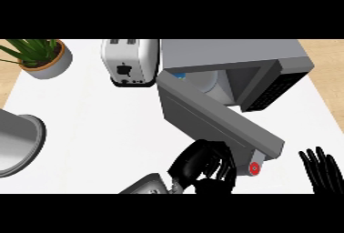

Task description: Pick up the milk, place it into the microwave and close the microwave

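**At the microwave door: left hand against the open panel, milk barely visible inside**

On the white counter (101, 123) the microwave (269, 59) stands at the far right with its door (215, 118) swung wide, the grey panel running diagonally from the oven's left corner down toward the near edge. Inside the cavity a pale round turntable (214, 84) shows, and just at the cavity's left front corner a small white-and-blue shape peeks out, likely the milk (179, 75); most of it is hidden by the door's top edge, so I cannot tell how it stands.

Low in the view, the left hand (201, 166) is at the door's near end, its black fingers curled beside the panel's edge and a small red-and-white round fitting (255, 168). Whether the fingers actually grip the door or only rest against it, I cannot tell. At the lower right edge, well apart from the door, the right hand (324, 170) rests with fingers straight and spread, pointing up.

Left of the microwave and touching its side stands a silver toaster (129, 61). A potted plant (40, 54) sits in the far left corner, and a large metal pot (19, 143) is cut off by the left edge.
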`<state>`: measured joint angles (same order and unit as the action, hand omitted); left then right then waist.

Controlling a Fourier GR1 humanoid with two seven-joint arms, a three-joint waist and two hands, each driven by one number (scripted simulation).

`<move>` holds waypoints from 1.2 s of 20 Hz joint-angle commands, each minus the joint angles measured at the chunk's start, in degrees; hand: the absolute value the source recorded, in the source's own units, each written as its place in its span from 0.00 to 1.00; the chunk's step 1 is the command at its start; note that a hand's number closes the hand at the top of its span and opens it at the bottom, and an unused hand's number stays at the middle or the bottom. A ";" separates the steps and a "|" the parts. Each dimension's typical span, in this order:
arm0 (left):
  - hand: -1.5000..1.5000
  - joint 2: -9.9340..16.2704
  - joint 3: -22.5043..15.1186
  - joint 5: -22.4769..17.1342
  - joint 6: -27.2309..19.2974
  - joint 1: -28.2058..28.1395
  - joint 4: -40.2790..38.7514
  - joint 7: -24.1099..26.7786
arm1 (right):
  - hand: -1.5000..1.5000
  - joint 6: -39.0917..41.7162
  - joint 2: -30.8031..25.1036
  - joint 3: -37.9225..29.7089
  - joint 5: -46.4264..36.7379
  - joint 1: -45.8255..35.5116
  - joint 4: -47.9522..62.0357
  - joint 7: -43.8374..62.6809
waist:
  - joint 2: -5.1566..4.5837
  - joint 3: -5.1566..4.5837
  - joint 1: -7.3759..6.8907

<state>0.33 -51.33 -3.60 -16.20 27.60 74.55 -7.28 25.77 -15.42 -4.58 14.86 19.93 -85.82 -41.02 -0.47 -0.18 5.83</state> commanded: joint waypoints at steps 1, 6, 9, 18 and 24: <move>1.00 -0.31 -2.57 -6.82 -5.70 4.80 -6.29 2.41 | 0.00 5.11 -1.34 1.09 2.70 0.85 -4.57 -0.89 | -0.57 0.01 2.17; 0.00 -0.32 -1.42 -12.87 -11.64 7.74 -7.48 8.24 | 0.00 4.26 -2.30 2.80 3.84 0.06 -8.46 2.36 | -1.15 -0.10 4.23; 0.00 -0.31 2.00 -15.87 -12.80 10.57 -9.28 10.70 | 0.00 5.41 -4.54 1.76 6.50 0.94 -11.19 3.89 | -1.54 -0.22 6.62; 1.00 -0.32 8.39 -23.27 -19.39 19.00 -17.56 14.71 | 0.00 6.64 -6.60 3.82 9.95 0.91 -15.78 8.66 | -2.75 -0.11 9.46; 1.00 -0.33 12.28 -29.14 -17.89 23.11 -20.95 18.89 | 0.00 6.73 -7.19 3.97 13.09 0.37 -19.23 10.44 | -3.50 -0.16 11.31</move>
<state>-0.01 -41.77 -29.49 -34.45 47.36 55.94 9.57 31.09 -22.03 -0.41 26.15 20.51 -103.55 -30.49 -3.57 -0.36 15.89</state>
